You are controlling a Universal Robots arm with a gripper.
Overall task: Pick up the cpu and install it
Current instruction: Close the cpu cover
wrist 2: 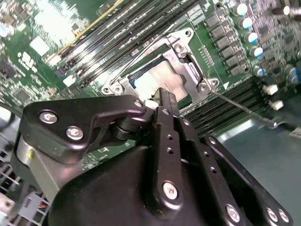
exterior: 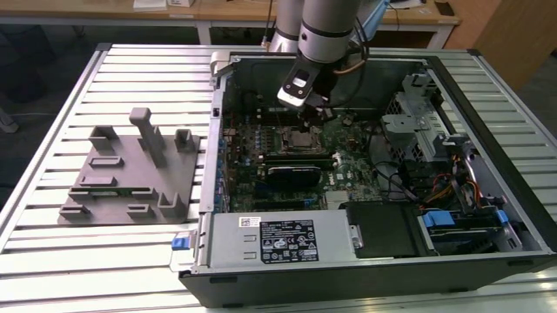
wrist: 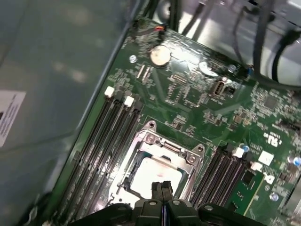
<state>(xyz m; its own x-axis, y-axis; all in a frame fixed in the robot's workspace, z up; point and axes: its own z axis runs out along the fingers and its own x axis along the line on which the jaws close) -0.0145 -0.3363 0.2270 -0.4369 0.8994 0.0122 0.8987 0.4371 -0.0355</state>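
Gleaming silvery-white in the socket (wrist: 165, 147), the square cpu (wrist: 148, 176) sits beneath the closed end effector (wrist: 162, 187).

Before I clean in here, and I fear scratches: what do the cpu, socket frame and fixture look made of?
The cpu has a pale silvery top with a soft sheen, likely metal. The socket frame looks like bare metal, by its glints and screws. The fixture is dull grey without glare, probably plastic.

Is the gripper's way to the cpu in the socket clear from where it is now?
Probably yes. The gripper hangs just above the cpu, which lies in the socket frame with nothing between them. Its fingers look shut, though.
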